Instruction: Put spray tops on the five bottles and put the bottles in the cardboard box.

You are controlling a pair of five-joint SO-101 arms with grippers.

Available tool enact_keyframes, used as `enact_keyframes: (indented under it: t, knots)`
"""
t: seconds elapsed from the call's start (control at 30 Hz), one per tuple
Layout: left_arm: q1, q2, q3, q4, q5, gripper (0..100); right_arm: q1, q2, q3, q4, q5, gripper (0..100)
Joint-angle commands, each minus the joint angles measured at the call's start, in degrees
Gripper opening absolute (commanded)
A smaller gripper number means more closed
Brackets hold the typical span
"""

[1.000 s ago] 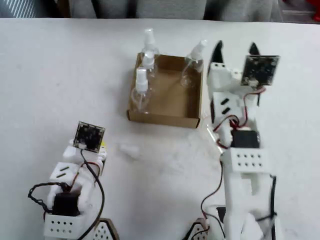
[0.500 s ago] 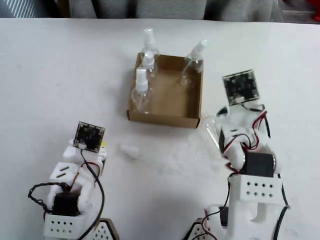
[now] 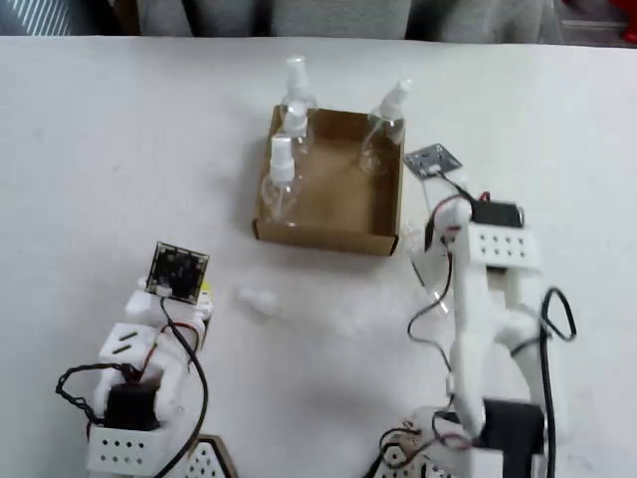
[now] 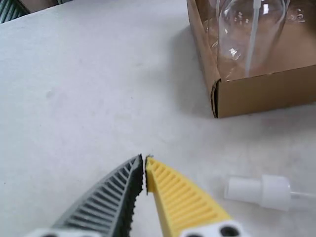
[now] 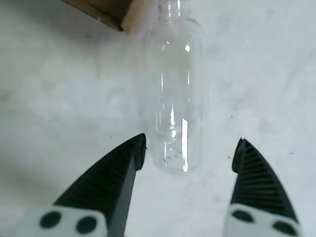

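The cardboard box (image 3: pixel 328 199) sits mid-table, its corner also in the left wrist view (image 4: pixel 256 91). Clear bottles with white spray tops (image 3: pixel 281 177) stand along its left wall, and another (image 3: pixel 383 124) stands in its far right corner. An uncapped clear bottle (image 5: pixel 175 94) lies on the table by the box's front right corner (image 5: pixel 126 17). My right gripper (image 5: pixel 191 145) is open just above its base, one finger on each side. A loose white spray top (image 4: pixel 259 190) lies near my left gripper (image 4: pixel 144 160), which is shut on nothing. The spray top (image 3: pixel 259 299) lies in front of the box's front left corner.
The right arm (image 3: pixel 488 299) stands close to the box's right wall. The left arm (image 3: pixel 149 358) sits at the front left. White table (image 3: pixel 119 149) stretches open to the left and behind the box.
The right arm has drawn back from the far side beside the box toward the front and tipped down over the lying bottle. The left arm has not moved.
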Motion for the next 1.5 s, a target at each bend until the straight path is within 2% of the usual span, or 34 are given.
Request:
enact_keyframes:
  t: [0.0, 0.23, 0.4, 0.63, 0.7, 0.9, 1.2, 1.3, 1.47]
  knots:
    - [-0.48, 0.22, -0.09, 0.26, -0.44, 2, -2.86, 9.36, -12.57, 4.53, 0.44, 25.1]
    - [-0.48, 0.22, -0.09, 0.26, -0.44, 2, -4.62, 18.24, -20.48, 4.62, 0.62, 25.2]
    - [-0.48, 0.22, -0.09, 0.26, -0.44, 2, -4.79, 21.76, -21.1, 4.18, 6.24, 25.2]
    - [-0.48, 0.22, -0.09, 0.26, -0.44, 2, -3.91, 23.16, -20.66, -1.63, 12.04, 25.2]
    - [-0.48, 0.22, -0.09, 0.26, -0.44, 2, -3.74, 23.16, -20.66, -2.42, 12.13, 25.8]
    - [-0.48, 0.22, -0.09, 0.26, -0.44, 2, -3.56, 25.71, -20.66, -2.68, 12.13, 36.8]
    - [-0.48, 0.22, -0.09, 0.26, -0.44, 2, -3.56, 32.48, -21.01, -5.32, 12.13, 36.8]
    - [-0.48, 0.22, -0.09, 0.26, -0.44, 2, -3.65, 33.27, -20.92, -5.58, 12.13, 33.6]
    - [-0.48, 0.22, -0.09, 0.26, -0.44, 2, -3.47, 33.45, -20.75, -5.32, 12.13, 22.5]
